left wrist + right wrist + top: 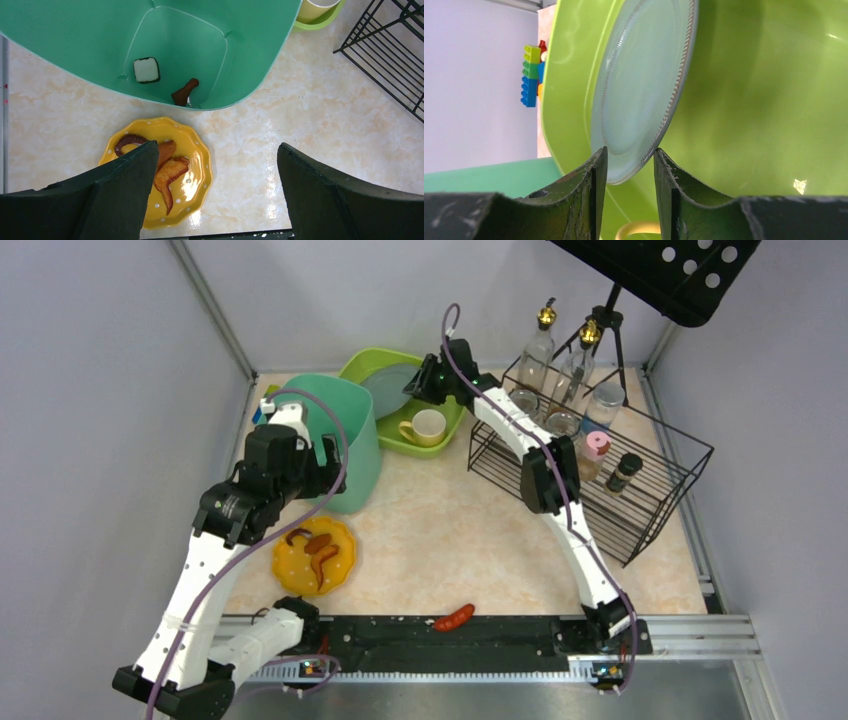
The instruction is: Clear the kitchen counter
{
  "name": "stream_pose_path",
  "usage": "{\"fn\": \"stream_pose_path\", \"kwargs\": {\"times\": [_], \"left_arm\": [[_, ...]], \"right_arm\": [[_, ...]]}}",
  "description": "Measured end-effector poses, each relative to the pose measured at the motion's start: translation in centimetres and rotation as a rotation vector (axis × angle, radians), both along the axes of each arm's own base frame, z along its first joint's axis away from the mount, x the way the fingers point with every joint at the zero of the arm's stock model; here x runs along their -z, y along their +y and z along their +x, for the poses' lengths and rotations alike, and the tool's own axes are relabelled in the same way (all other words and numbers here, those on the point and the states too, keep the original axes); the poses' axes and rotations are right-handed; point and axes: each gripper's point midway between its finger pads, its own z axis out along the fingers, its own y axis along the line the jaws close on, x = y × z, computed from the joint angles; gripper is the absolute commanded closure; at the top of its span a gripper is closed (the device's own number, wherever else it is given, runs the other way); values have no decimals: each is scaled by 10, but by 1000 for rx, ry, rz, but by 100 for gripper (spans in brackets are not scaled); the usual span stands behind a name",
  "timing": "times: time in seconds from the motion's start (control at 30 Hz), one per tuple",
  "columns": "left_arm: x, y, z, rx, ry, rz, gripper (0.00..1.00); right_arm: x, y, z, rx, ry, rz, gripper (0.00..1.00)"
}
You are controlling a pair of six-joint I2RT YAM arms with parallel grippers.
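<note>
Along the near edge, a black rail (400, 635) carries a small red sausage-like piece (453, 618), just ahead of the arm bases. Past it spreads the kitchen counter (450, 530), the mottled peach surface that fills the floor between the grey walls. On its near left sits a yellow plate (315, 555) with brown food pieces and a dark curled tentacle (127, 141).

Above and just beyond that plate hangs the left gripper (217, 152), its jaws spread wide with nothing between them, looking down at the plate and into a green bin (355, 455). At the bin's bottom lie a white block with a dark rim (146, 70) and a brown piece (185, 91), apart from each other.

Farther back, a lime tub (360, 365) holds a yellow cup (428, 427) and a grey plate (639, 85) tilted on edge. The right gripper (630, 152) reaches into the tub, fingers narrowed onto the plate's rim, one on each face.

At the far right stands a black wire rack (640, 510) with jars and bottles. Coloured toy bricks (530, 75) sit to the left of the green bin.
</note>
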Motion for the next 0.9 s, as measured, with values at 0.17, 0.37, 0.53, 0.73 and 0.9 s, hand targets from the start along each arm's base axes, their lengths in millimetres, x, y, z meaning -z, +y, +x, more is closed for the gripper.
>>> {"fn": "stream_pose_path", "kwargs": {"times": [0.17, 0.37, 0.53, 0.73, 0.9], "left_arm": [[1, 0, 0, 0, 1, 1, 7], [3, 0, 0, 0, 8, 3, 7], [3, 0, 0, 0, 8, 3, 7], [3, 0, 0, 1, 8, 2, 7], [3, 0, 0, 0, 8, 3, 7]], "right_arm": [[21, 0, -2, -7, 38, -11, 60], [37, -5, -6, -20, 56, -44, 60], [43, -13, -9, -29, 56, -85, 60], [14, -25, -14, -32, 16, -122, 59], [-35, -34, -13, -21, -63, -113, 57]]}}
